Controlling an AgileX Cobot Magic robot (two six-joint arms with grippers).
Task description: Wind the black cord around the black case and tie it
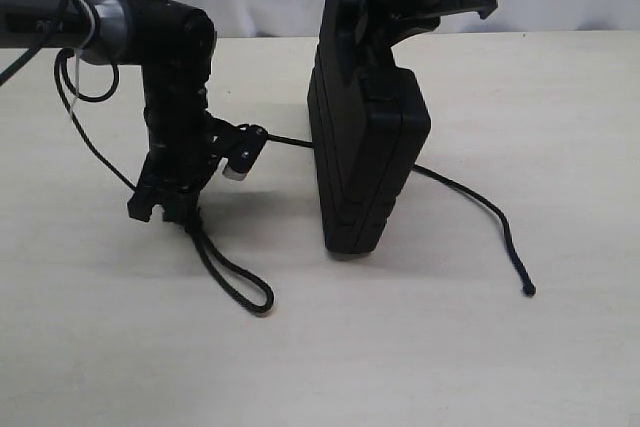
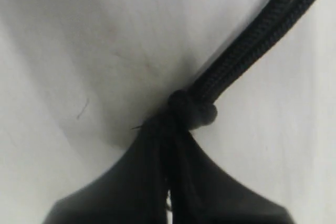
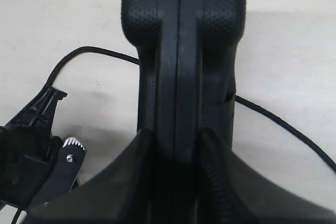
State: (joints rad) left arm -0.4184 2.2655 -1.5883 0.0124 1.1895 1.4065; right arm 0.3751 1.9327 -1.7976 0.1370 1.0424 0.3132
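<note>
Both jaws clamped, cord (image 2: 252, 39) left, case (image 3: 178, 51) right

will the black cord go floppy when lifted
Probably floppy: the black cord lies in loose curves and a loop on the table. The braid looks grippy, and the left gripper pinches beside its knot, so slipping seems unlikely.

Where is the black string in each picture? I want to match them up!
Exterior view: the black cord loops from the left gripper, reaches the black case and trails out its other side.
Left wrist view: black cord doubled, knotted right at the shut gripper's tips.
Right wrist view: black cord as a thin line on the table on either side of the case.
Shared landmark: the left gripper, seen in all three.
</note>
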